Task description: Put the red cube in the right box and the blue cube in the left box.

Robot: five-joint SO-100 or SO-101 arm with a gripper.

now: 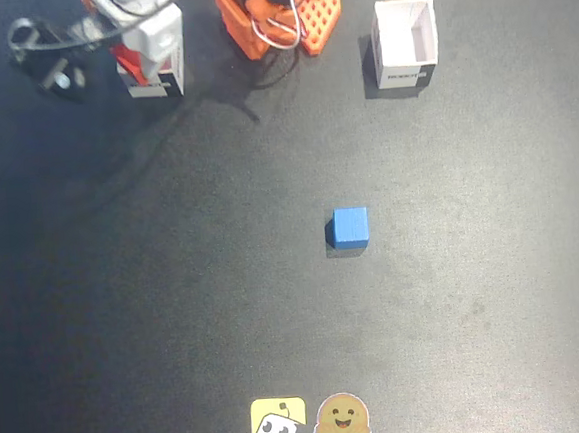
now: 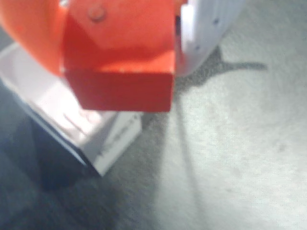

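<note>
Right now your gripper (image 2: pixel 120 62) has its 2 fingers clamped on the red cube (image 2: pixel 122 79), hanging above the left box; blue cube (image 1: pixel 351 227) sits mid-table.

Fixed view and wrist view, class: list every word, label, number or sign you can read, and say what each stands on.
No text reads with certainty.
White box at upper right: dark label with pale lettering, too small to read.
Box under the gripper: dark label low on its front, partly hidden, unreadable; in the wrist view its print is blurred.
Yellow sticker and brown smiling sticker: pictures only, no words.
Blue cube, red cube: plain.
</note>
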